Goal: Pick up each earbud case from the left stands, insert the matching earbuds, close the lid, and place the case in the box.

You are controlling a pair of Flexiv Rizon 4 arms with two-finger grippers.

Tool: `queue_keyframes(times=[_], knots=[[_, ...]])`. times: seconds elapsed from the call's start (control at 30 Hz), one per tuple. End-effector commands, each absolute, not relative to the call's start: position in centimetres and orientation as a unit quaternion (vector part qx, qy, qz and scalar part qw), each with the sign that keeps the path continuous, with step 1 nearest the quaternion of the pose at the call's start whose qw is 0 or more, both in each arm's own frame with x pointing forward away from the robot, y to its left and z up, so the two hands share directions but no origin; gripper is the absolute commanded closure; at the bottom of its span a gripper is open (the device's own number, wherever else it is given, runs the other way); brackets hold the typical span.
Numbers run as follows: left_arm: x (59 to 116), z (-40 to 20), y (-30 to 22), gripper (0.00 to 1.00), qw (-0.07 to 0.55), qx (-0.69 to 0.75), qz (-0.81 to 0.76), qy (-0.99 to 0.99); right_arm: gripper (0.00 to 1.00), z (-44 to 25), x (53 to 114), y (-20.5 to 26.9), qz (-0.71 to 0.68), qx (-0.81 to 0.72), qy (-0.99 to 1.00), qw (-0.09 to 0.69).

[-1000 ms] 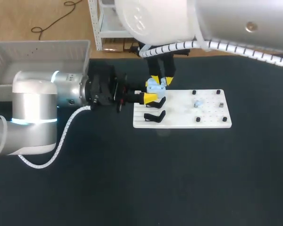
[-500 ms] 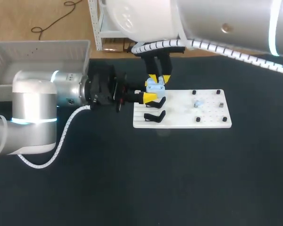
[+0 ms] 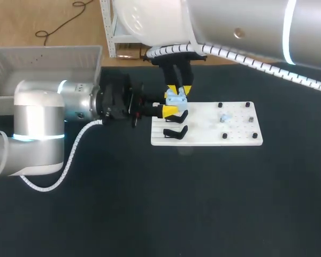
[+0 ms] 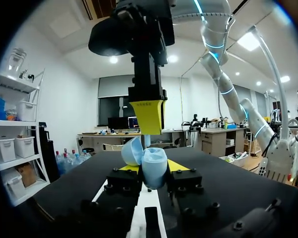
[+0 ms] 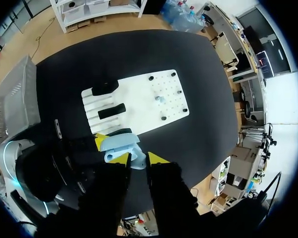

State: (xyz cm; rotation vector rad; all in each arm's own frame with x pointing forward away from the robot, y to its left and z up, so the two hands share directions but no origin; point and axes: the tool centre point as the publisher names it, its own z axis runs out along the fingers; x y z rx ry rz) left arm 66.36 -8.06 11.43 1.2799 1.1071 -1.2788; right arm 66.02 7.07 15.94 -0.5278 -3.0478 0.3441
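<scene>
Left gripper clamped on open light-blue earbud case over white board by black stands, right gripper at case, grip can't tell.

readable text: we make out none | surfaces we check: white board, earbud case, box | numbers, signs: none legible to us
</scene>
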Motion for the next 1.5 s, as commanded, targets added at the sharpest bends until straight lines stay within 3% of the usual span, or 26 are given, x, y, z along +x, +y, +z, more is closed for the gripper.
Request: queue_keyframes(times=[0.03, 0.9, 1.5], knots=[[66.5, 11.4, -8.1, 1.0, 0.488, 0.527, -0.527, 0.455, 1.0, 15.8, 66.2, 7.1, 0.111, -0.17, -0.979, 0.018], [66.5, 11.4, -8.1, 1.0, 0.488, 0.527, -0.527, 0.455, 1.0, 16.9, 65.6, 7.4, 0.107, -0.182, -0.977, 0.013], [66.5, 11.4, -8.1, 1.0, 0.488, 0.527, -0.527, 0.455, 1.0, 16.6, 64.9, 7.6, 0.099, -0.192, -0.974, 0.069]])
